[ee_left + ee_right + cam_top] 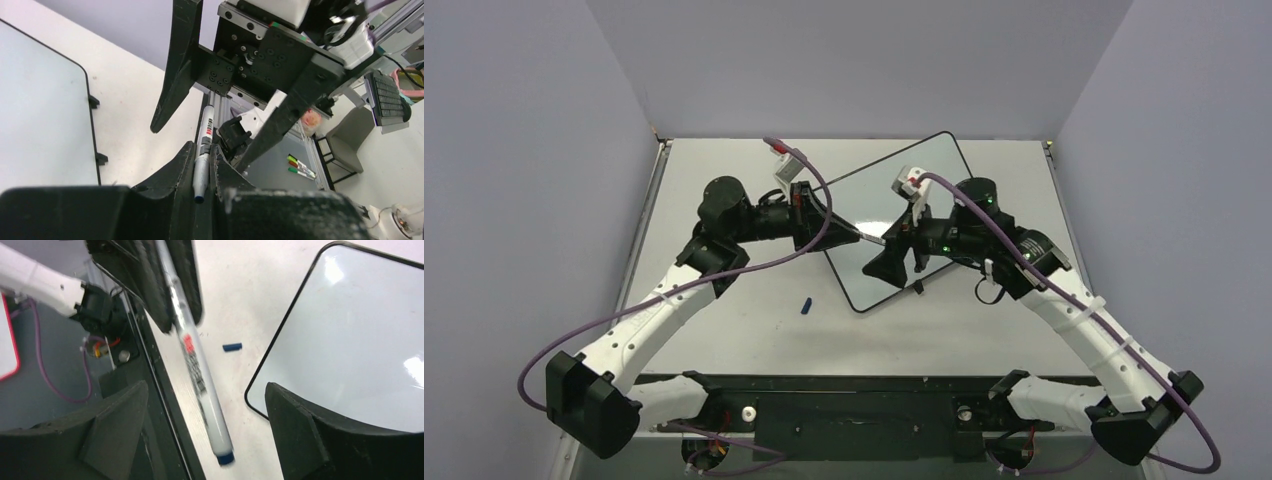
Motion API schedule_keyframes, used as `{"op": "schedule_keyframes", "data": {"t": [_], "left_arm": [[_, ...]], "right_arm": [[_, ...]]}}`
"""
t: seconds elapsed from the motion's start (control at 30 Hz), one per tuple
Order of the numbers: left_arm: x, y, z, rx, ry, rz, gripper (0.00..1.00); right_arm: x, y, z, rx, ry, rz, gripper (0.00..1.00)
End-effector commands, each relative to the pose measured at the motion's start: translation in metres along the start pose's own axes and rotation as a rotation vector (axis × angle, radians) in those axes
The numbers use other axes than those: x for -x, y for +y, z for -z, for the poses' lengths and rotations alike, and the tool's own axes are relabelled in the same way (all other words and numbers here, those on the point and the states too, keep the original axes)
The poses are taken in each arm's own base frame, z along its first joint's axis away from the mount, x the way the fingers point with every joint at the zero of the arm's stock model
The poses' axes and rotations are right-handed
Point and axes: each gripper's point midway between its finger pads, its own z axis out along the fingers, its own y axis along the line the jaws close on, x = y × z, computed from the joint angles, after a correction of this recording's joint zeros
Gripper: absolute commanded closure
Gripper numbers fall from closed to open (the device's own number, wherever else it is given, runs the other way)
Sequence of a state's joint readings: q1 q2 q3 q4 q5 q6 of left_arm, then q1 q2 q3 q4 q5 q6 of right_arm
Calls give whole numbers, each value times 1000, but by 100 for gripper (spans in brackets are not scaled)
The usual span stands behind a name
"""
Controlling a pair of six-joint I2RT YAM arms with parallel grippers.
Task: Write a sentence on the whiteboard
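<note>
eluding left wrist: blue cap (pixel 806 306) near whiteboard (pixel 876 195)

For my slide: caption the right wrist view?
Open right pincer flanks a white blue-tipped marker pen gripped by the left pincer, beside the black-framed white whiteboard.

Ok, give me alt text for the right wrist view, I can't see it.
The left gripper holds a marker by its upper end, its blue end reaching between the fingers of the open right gripper. A small blue piece lies on the table near the whiteboard, whose visible corner is blank.
</note>
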State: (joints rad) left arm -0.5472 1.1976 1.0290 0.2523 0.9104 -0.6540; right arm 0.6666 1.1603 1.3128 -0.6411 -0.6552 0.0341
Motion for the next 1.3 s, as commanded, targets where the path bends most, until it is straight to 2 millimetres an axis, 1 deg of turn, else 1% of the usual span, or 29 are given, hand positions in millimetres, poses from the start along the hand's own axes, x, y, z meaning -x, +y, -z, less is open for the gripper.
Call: {"op": "schedule_keyframes", "data": {"t": [0.0, 0.03, 0.07, 0.1, 0.13, 0.17, 0.2, 0.23, 0.33, 0.43, 0.53, 0.63, 0.73, 0.87, 1.0, 1.17, 1.27], "left_arm": [[44, -30, 12, -47, -145, -93, 100], [50, -34, 15, -60, -170, -113, 100], [54, -38, 16, -69, -181, -96, 100], [58, -44, 18, -87, -203, -96, 100], [61, -47, 19, -95, -214, -99, 100], [65, -53, 21, -113, -234, -101, 100], [67, -56, 21, -120, -245, -103, 100], [70, -59, 22, -131, -257, -104, 100], [76, -63, 23, -140, -278, -106, 100], [80, -65, 23, -149, -297, -96, 100], [84, -68, 22, -174, -318, -100, 100], [86, -67, 20, -184, -323, -83, 100], [85, -66, 15, -197, -318, -76, 100], [82, -68, 11, -217, -306, -69, 100], [80, -65, 7, -218, -300, -61, 100], [80, -63, 4, -218, -299, -55, 100], [80, -62, 3, -216, -298, -53, 100]], "right_arm": [[63, 2, 31, -1, -338, -63, 18], [62, 2, 37, 19, -370, -81, 18], [80, 9, 46, 54, -455, -91, 18], [93, 12, 55, 65, -535, -62, 18], [97, 17, 59, 89, -560, -96, 20], [107, 22, 65, 108, -608, -74, 20], [110, 28, 68, 140, -623, -99, 23], [117, 33, 72, 164, -658, -79, 24], [127, 45, 81, 225, -707, -88, 30], [135, 49, 85, 250, -734, -78, 36], [138, 49, 81, 267, -731, -91, 40], [142, 49, 77, 273, -730, -96, 42], [145, 48, 73, 275, -728, -100, 43], [148, 45, 68, 274, -724, -106, 46], [148, 45, 60, 277, -708, -108, 55], [147, 43, 52, 274, -690, -114, 69], [144, 40, 48, 266, -675, -119, 73]]}}
